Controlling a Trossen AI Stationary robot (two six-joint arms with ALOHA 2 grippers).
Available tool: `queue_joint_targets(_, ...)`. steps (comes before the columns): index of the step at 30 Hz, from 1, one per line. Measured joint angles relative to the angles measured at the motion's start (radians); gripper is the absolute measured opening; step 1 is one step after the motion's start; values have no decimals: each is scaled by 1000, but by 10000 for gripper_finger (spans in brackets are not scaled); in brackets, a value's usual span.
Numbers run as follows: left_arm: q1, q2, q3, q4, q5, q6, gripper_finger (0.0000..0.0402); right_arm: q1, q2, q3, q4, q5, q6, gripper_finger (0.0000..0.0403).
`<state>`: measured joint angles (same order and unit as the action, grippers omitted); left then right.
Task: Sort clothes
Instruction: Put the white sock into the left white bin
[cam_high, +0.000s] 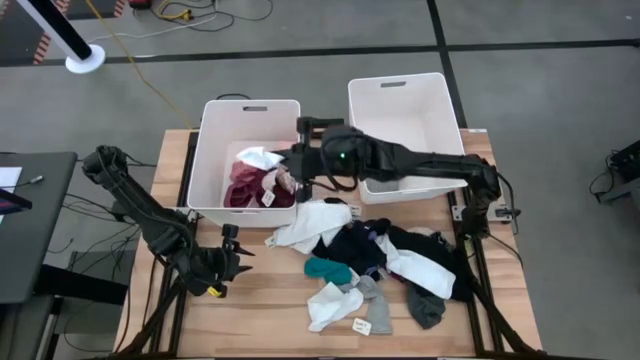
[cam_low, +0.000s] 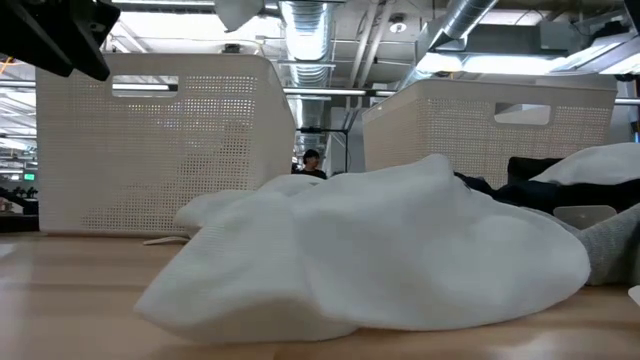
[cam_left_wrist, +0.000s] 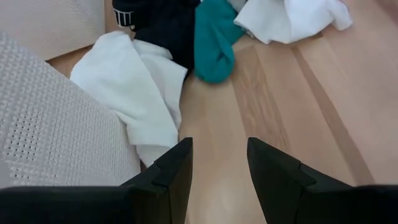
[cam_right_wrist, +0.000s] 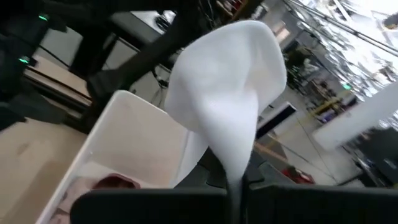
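A: Left end effector (cam_high: 232, 262) low over the near-left worktop (cam_high: 270, 310), fingers (cam_left_wrist: 173, 168) parted, grasping nothing. Idle there?

B: Seems so. Just beyond those fingers, a white garment (cam_left_wrist: 140, 87) slumped against the left bin (cam_high: 212, 140), then a teal piece (cam_left_wrist: 214, 37).

A: And inside that left bin?

B: Maroon and pink clothes (cam_high: 250, 185). Over its right edge, right end effector (cam_high: 298, 183) clenched on a white cloth (cam_right_wrist: 227, 87), draped limp from the pinch.

A: Handling?

B: Probably light, soft, floppy; likely to sag and trail. Best pinched at a raised fold or bunched middle, clear of paper tags.

A: Further right?

B: Mixed pile (cam_high: 385, 260) of white, black, teal and grey on the worktop, near of the right bin (cam_high: 400, 110), unsorted.
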<state>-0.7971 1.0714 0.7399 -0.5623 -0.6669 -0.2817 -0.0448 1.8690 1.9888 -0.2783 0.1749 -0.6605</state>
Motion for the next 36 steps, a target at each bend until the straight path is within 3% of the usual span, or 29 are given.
queue_joint_targets(14,20,0,0,71,0,61,148,-135,0,0,31,-297,127,10)
queue_joint_targets(36,67,11,1,103,60,91,148,-234,225,1,228,-394,267,10)
